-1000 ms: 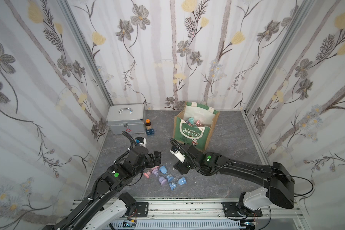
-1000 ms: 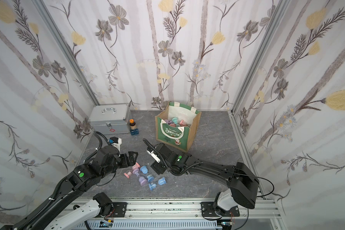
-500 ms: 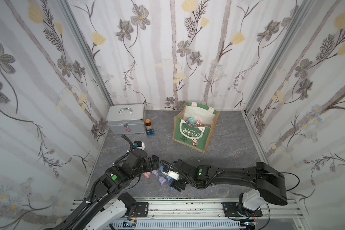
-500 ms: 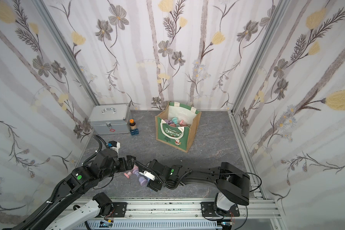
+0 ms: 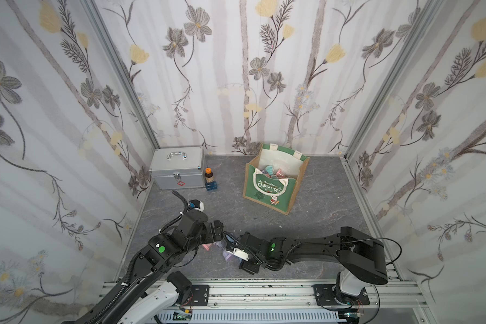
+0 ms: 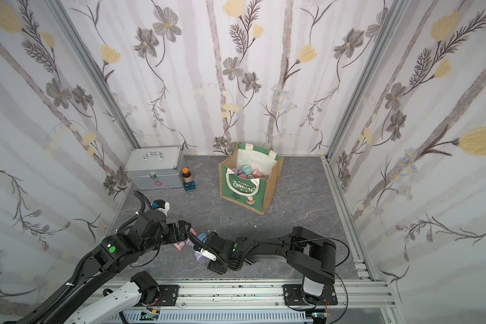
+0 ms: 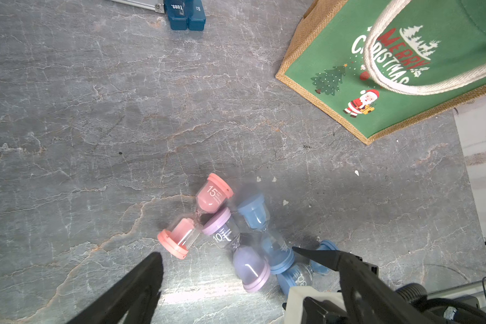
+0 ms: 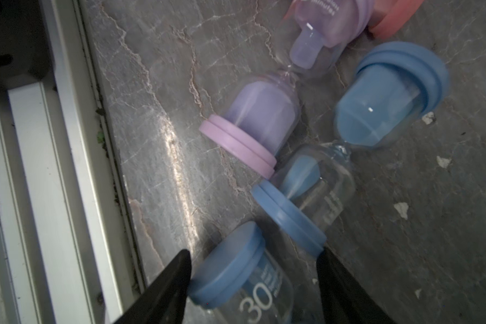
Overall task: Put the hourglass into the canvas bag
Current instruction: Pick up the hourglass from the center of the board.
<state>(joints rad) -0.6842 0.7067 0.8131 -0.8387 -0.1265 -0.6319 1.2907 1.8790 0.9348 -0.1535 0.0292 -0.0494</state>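
Several hourglasses lie in a cluster on the grey floor near the front: a pink one, a purple one, a blue one and a blue one marked "30". My right gripper straddles the "30" hourglass's capped end. One finger touches the cap and a gap shows at the other, so the jaws stand open. My left gripper hovers wide open over the cluster, holding nothing. The canvas bag stands upright at the back and holds several hourglasses.
A silver metal case stands at the back left, with a brown orange-capped bottle and a small blue box beside it. The aluminium rail runs close by the cluster. Both arms meet over the cluster.
My right arm swung from near the bag down and forward to the hourglass cluster, and its jaws have narrowed around the blue "30" hourglass. The left arm shifted only slightly.
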